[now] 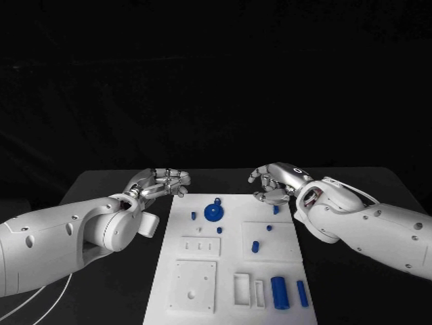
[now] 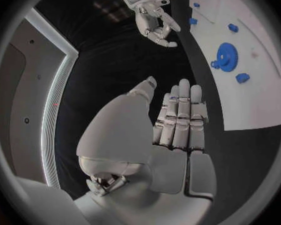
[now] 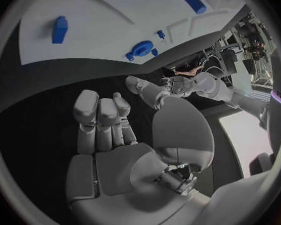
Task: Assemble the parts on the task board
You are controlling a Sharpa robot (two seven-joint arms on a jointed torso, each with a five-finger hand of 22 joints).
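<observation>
Black tabletop [image 1: 99, 183] and dark backdrop frame the white task board [image 1: 231, 271], which lies in the middle with its far edge between the two hands. On it sit the blue parts: a gear-like disc [image 1: 214, 212] near the far edge, small pegs around it, one peg [image 1: 255, 246] further toward the middle, and two long cylinders [image 1: 279, 292] by the near right corner beside an open slot. The left hand [image 1: 162, 181] hovers off the board's far left corner, fingers straight and close together in its wrist view, holding nothing. The right hand [image 1: 273, 183] hangs off the far right corner, fingers loosely curled, palm bare, also holding nothing. Judging by this, no part is picked up and the assembly step in hand is only the approach: both hands are poised beside the board. The next move likely calls for one hand to lower over a loose piece, perhaps the small peg nearest the right hand, and close finely on it without nudging its neighbours.
</observation>
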